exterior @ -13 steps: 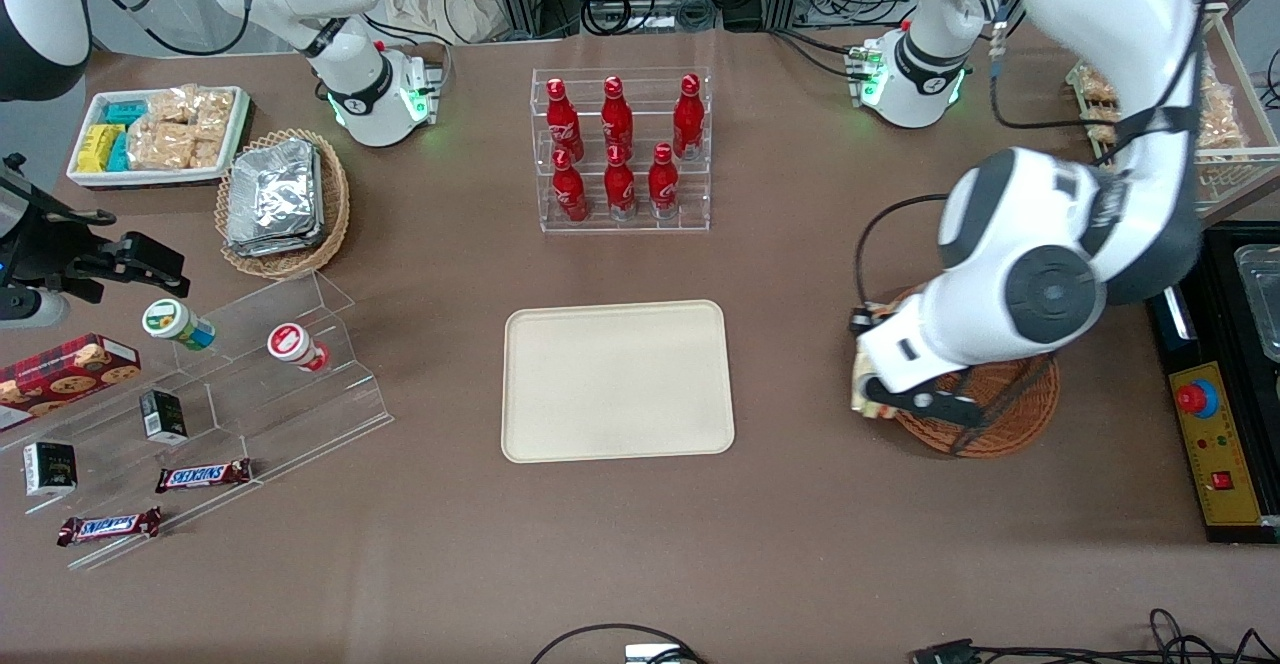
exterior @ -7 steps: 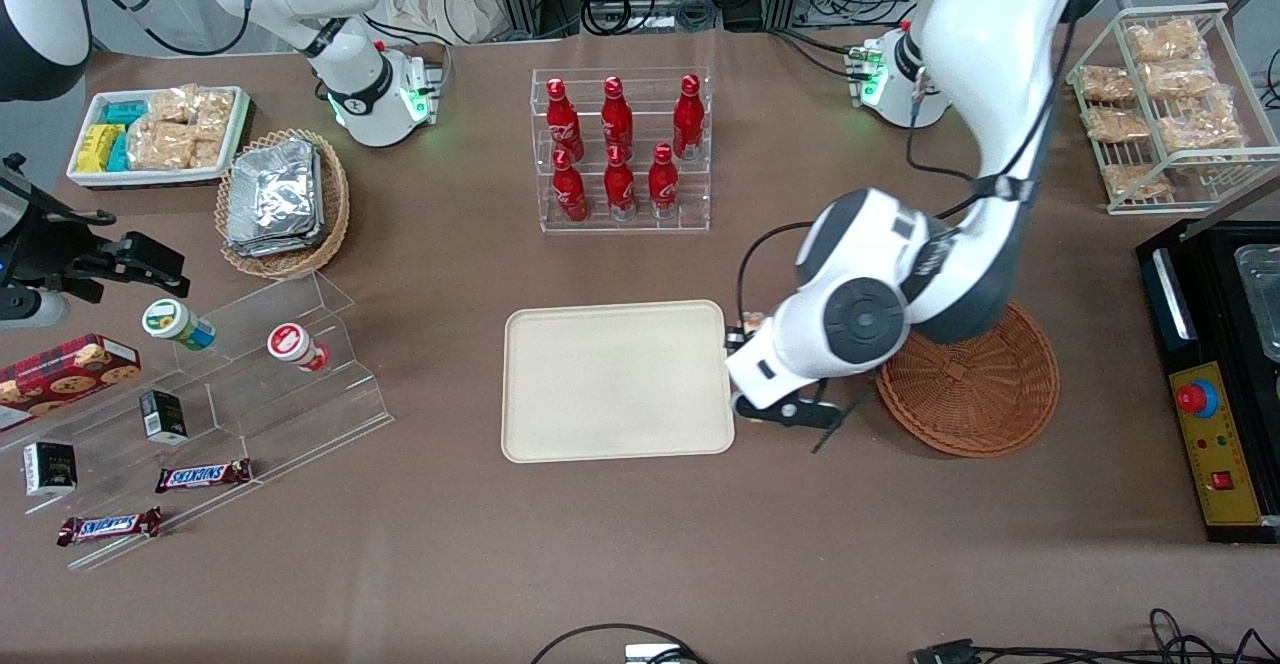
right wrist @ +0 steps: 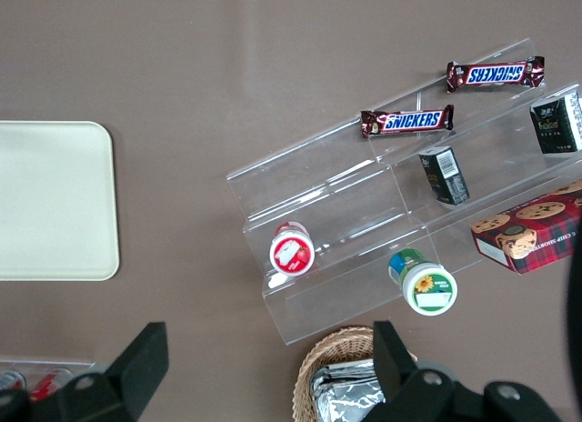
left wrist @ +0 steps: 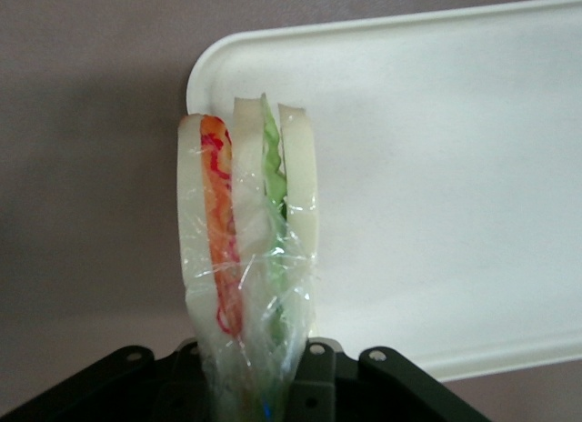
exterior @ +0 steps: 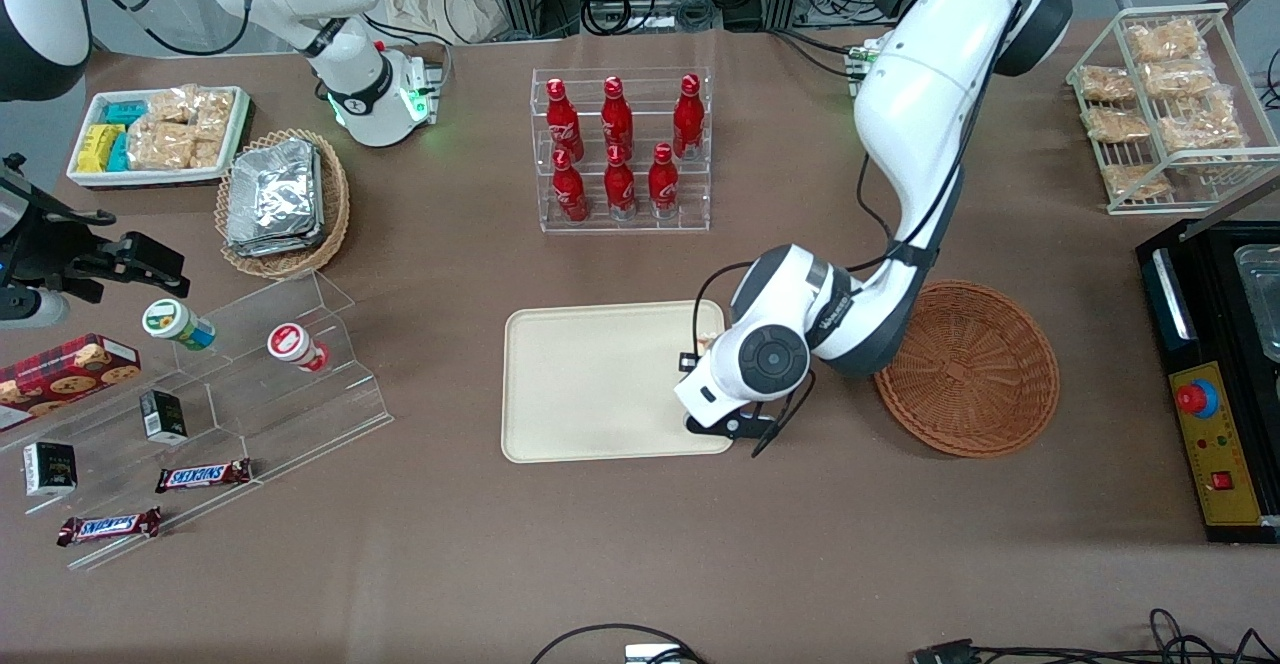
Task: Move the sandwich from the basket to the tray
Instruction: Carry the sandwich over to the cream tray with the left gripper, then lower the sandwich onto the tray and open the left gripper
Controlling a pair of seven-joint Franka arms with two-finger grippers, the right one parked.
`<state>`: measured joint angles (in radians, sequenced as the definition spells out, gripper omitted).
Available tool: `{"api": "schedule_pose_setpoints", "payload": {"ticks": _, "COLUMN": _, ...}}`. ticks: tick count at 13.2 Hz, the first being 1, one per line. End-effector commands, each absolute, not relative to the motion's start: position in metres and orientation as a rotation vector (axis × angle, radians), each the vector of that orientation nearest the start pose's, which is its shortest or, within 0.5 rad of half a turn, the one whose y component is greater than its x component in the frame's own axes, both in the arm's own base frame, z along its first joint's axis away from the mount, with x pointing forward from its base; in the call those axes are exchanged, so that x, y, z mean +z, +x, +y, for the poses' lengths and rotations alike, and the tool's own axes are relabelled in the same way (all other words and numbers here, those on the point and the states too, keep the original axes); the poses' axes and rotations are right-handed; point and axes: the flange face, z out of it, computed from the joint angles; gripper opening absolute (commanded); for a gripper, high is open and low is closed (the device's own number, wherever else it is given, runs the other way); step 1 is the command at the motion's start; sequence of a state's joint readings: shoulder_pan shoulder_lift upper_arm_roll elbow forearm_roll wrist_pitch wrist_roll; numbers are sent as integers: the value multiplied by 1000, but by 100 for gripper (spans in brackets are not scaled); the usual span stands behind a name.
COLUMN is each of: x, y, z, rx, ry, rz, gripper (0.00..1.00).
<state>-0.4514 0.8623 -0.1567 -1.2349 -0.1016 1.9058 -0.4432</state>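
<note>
My left gripper [exterior: 706, 356] is shut on the sandwich [left wrist: 245, 231], a wrapped wedge of white bread with orange-red and green layers. It hangs over the corner region of the cream tray [exterior: 600, 384] at the tray's end nearest the basket. In the front view only a sliver of the sandwich [exterior: 712, 339] shows beside the wrist. The left wrist view shows the sandwich standing out from the gripper [left wrist: 259, 381] above the tray's rounded corner [left wrist: 436, 167]. The reddish-brown wicker basket [exterior: 968, 369] sits beside the tray toward the working arm's end, with nothing in it.
A clear rack of red bottles [exterior: 620, 149] stands farther from the front camera than the tray. Acrylic steps with snacks [exterior: 250, 374], a tan basket of foil packs [exterior: 283, 199] and a white snack tray [exterior: 155, 134] lie toward the parked arm's end. A black control box [exterior: 1215, 424] lies beside the basket.
The left arm has carried the sandwich out of the basket and sideways to over the tray's near end. The basket now shows fully and holds nothing.
</note>
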Motion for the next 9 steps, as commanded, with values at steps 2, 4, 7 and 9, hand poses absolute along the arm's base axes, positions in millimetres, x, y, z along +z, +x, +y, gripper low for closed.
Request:
{"api": "schedule_pose_setpoints", "payload": {"ticks": 2, "x": 224, "y": 603, "z": -435, "rx": 405, "ry": -3225, "rz": 170, "gripper": 0}}
{"api": "schedule_pose_setpoints", "payload": {"ticks": 4, "x": 217, "y": 604, "z": -438, "rx": 377, "ry": -3239, "rz": 161, "gripper": 0}}
{"api": "schedule_pose_setpoints", "payload": {"ticks": 7, "x": 208, "y": 603, "z": -438, "rx": 390, "ry": -3230, "rz": 162, "gripper": 0}}
{"api": "schedule_pose_setpoints", "payload": {"ticks": 9, "x": 208, "y": 601, "z": -436, "rx": 398, "ry": -3222, "rz": 167, "gripper": 0}}
